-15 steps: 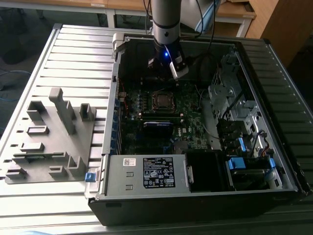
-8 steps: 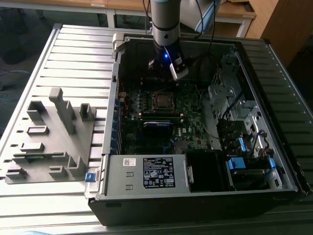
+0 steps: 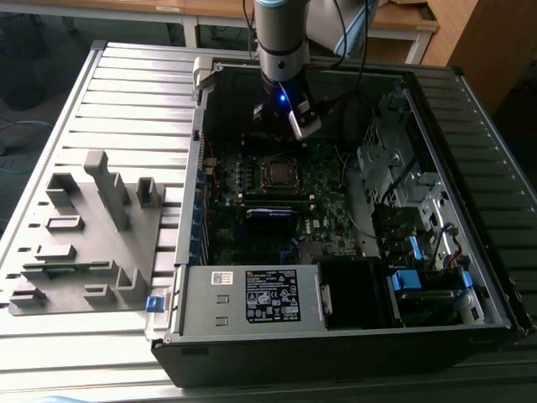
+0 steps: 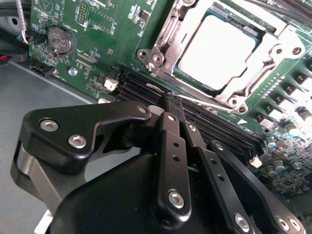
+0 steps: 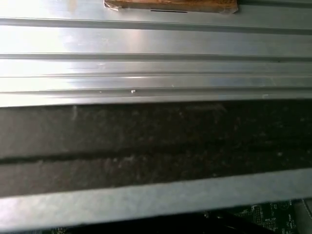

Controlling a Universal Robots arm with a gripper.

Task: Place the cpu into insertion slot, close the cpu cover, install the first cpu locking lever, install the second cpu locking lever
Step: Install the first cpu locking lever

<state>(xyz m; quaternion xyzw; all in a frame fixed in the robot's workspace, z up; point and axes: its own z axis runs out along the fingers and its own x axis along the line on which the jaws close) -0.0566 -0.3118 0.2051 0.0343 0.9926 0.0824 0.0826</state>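
The cpu (image 4: 217,48), with its pale silver top, lies in the insertion slot (image 3: 277,172) on the green board. The silver cpu cover (image 4: 168,36) lies flat around it, and the chip shows through its window. A thin silver lever rod (image 4: 209,104) runs along the slot's edge beside the black memory slots (image 4: 214,129). My gripper (image 4: 170,100) hangs above the board with its black fingers shut together and nothing between them. Its tips point at the slot's corner near that rod. The arm's wrist (image 3: 283,92) stands over the case just behind the slot.
The open computer case has tall metal walls (image 3: 201,109) around the board. A drive cage (image 3: 403,168) is at the exterior view's right, and a labelled power supply (image 3: 268,294) is in front. A grey fixture block (image 3: 92,227) sits on the ribbed table. A coin battery (image 4: 61,40) sits on the board.
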